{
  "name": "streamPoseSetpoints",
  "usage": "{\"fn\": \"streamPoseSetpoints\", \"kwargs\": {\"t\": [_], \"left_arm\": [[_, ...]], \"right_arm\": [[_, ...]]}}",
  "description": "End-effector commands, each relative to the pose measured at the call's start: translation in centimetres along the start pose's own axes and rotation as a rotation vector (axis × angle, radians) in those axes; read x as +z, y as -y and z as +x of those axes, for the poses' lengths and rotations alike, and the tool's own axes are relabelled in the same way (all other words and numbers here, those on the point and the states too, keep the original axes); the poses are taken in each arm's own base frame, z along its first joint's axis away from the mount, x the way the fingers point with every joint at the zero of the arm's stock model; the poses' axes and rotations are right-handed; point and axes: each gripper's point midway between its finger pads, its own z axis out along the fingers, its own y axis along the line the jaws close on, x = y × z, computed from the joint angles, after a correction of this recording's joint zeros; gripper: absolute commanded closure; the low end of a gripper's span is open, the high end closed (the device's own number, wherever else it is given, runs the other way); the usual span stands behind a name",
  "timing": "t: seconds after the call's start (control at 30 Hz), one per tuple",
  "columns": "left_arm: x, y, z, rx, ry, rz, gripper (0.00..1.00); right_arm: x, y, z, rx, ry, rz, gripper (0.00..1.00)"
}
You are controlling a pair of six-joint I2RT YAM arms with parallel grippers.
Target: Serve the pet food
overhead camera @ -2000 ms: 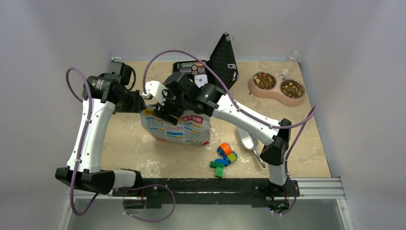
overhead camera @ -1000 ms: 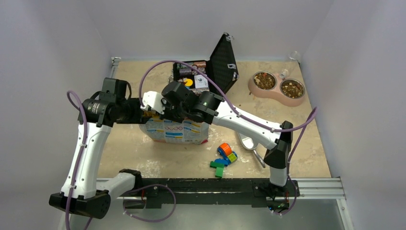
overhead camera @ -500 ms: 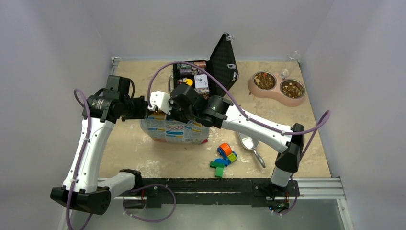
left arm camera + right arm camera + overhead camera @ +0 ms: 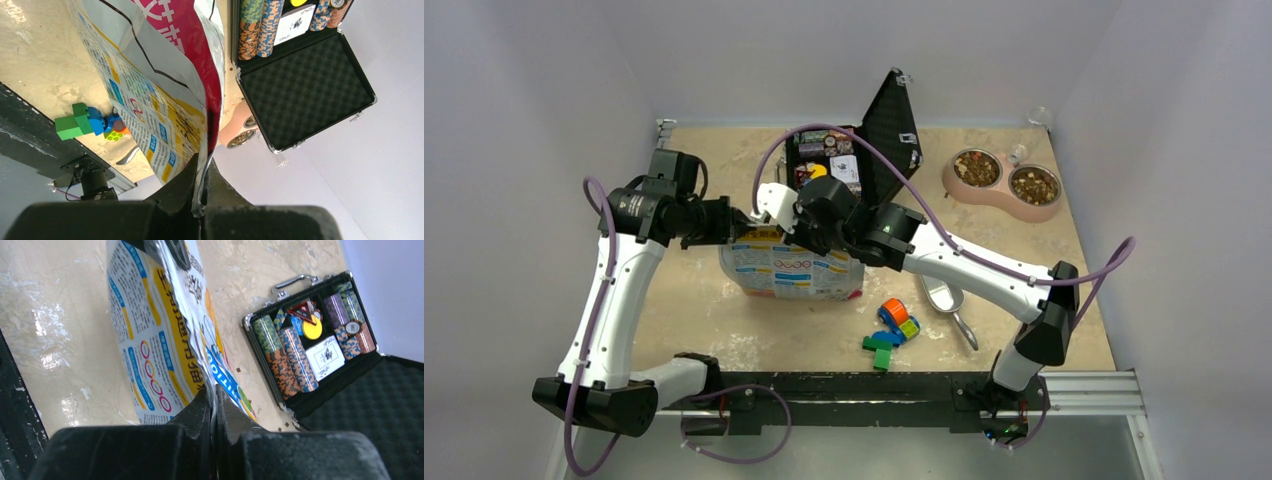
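Counted on the table (image 4: pixel 704 320): one printed bag (image 4: pixel 792 270), one pink double bowl (image 4: pixel 1004 203) with two steel cups, one open black case (image 4: pixel 886 125) of poker chips, one metal scoop (image 4: pixel 942 297), one cluster of toy pieces (image 4: pixel 886 338); exact number of pieces not clear. Two arms.

Pet food (image 4: pixel 976 168): mixed brown, tan and reddish pellets, small and loose, filling both cups of the double bowl at 2 o'clock on the table. A few stray bits on the table surface between bag and case, seen in the right wrist view.

Bag: upright at centre, white with blue, yellow and pink print, silver lining at the mouth. Case at 12 o'clock of it, scoop at 4 o'clock, toy pieces at 5 o'clock.

Left end effector (image 4: pixel 736 233): closed tight, fingers pinching the bag's top edge at its 9 o'clock end; grip plain in the left wrist view (image 4: pixel 200 165).

Right end effector (image 4: pixel 774 230): likewise closed tight on the top edge, just beside the left one; foil clamped between the fingers in the right wrist view (image 4: pixel 214 395).

Hidden or unclear: bag contents not visible; bag mouth covered by both end effectors from above; small clear item at the far 1 o'clock corner not identifiable.
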Motion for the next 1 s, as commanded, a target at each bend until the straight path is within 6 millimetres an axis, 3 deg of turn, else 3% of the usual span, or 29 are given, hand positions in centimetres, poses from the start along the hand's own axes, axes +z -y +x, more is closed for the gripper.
{"fn": "streamPoseSetpoints", "kwargs": {"t": [0.0, 0.2, 0.27, 0.37, 0.43, 0.47, 0.5, 0.6, 0.7, 0.8, 0.9, 0.93, 0.97], "left_arm": [[-1.4, 1.6, -2.6, -0.034, 0.123, 0.089, 1.0], [-1.4, 1.8, -2.5, -0.036, 0.119, 0.091, 1.0], [-1.6, 1.8, -2.7, -0.032, 0.13, 0.094, 1.0], [-1.6, 1.7, -2.9, -0.035, 0.138, 0.091, 1.0], [-1.6, 1.6, -2.9, -0.036, 0.138, 0.087, 1.0], [-1.5, 1.6, -2.9, -0.036, 0.138, 0.085, 1.0], [-1.5, 1.6, -2.9, -0.035, 0.138, 0.084, 1.0], [-1.5, 1.8, -2.9, -0.036, 0.134, 0.091, 1.0], [-1.7, 1.8, -3.1, -0.032, 0.148, 0.093, 1.0], [-1.8, 1.6, -3.3, -0.031, 0.16, 0.089, 1.0], [-1.7, 1.5, -3.4, -0.033, 0.162, 0.084, 1.0], [-1.6, 1.4, -3.4, -0.033, 0.162, 0.081, 1.0], [-1.6, 1.4, -3.4, -0.034, 0.162, 0.082, 1.0]], "right_arm": [[-4.7, 7.4, 7.4, 0.019, -0.265, 0.256, 1.0], [-5.6, 7.4, 6.4, 0.037, -0.192, 0.251, 1.0], [-6.1, 8.4, 7.2, 0.069, -0.223, 0.285, 1.0], [-6.9, 9.9, 9.1, 0.105, -0.304, 0.339, 0.91], [-7.2, 10.2, 9.1, 0.077, -0.266, 0.35, 0.9], [-7.5, 10.2, 9.0, 0.073, -0.254, 0.352, 0.91], [-7.5, 10.2, 9.0, 0.073, -0.257, 0.347, 1.0], [-7.8, 9.5, 8.9, 0.094, -0.247, 0.307, 1.0], [-8.3, 10.1, 8.7, 0.126, -0.214, 0.342, 1.0], [-9.1, 11.0, 10.4, 0.172, -0.28, 0.378, 1.0], [-9.9, 11.6, 11.2, 0.154, -0.292, 0.423, 0.93], [-10.0, 11.5, 11.4, 0.149, -0.292, 0.421, 1.0], [-10.2, 11.4, 11.5, 0.146, -0.294, 0.415, 1.0]]}}
